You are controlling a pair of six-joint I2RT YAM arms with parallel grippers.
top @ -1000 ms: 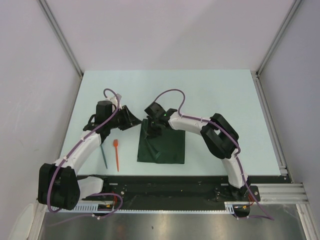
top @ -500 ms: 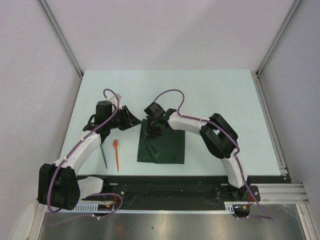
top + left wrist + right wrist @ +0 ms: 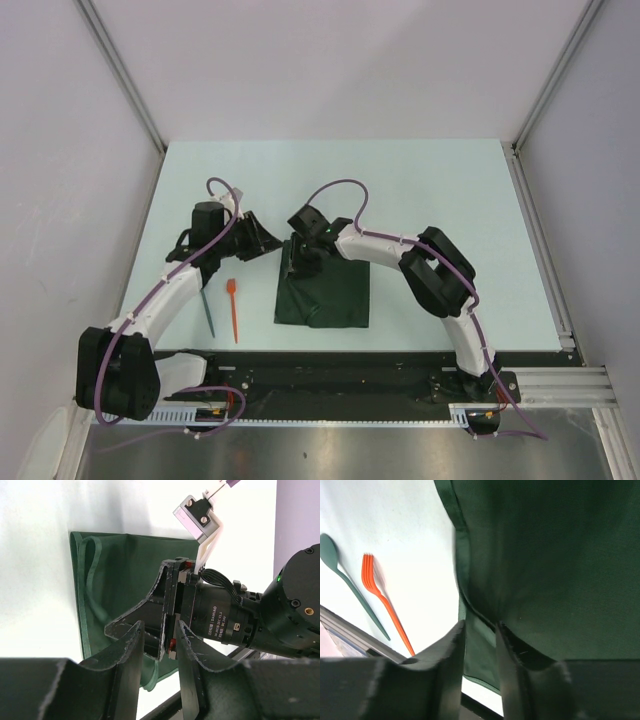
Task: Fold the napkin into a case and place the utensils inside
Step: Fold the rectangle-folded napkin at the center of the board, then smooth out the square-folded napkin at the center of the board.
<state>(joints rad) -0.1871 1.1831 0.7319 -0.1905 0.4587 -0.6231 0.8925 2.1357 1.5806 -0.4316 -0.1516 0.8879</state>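
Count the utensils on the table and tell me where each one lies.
2. The orange fork lies left of the napkin; the teal spoon lies just left of the fork. None other shows.

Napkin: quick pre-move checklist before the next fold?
1. Napkin lying on the table: ok.
2. Folded down to a narrow case: not ok, it is a broad rectangle.
3. Right hand grip on the napkin's far-left edge: cannot tell; the hem runs into the gap between its jaws.
4. Left hand open and empty: ok.
5. Fork and spoon off the cloth, on the table to its left: ok.
6. Clearance between the two hands: cannot tell; they sit close together.
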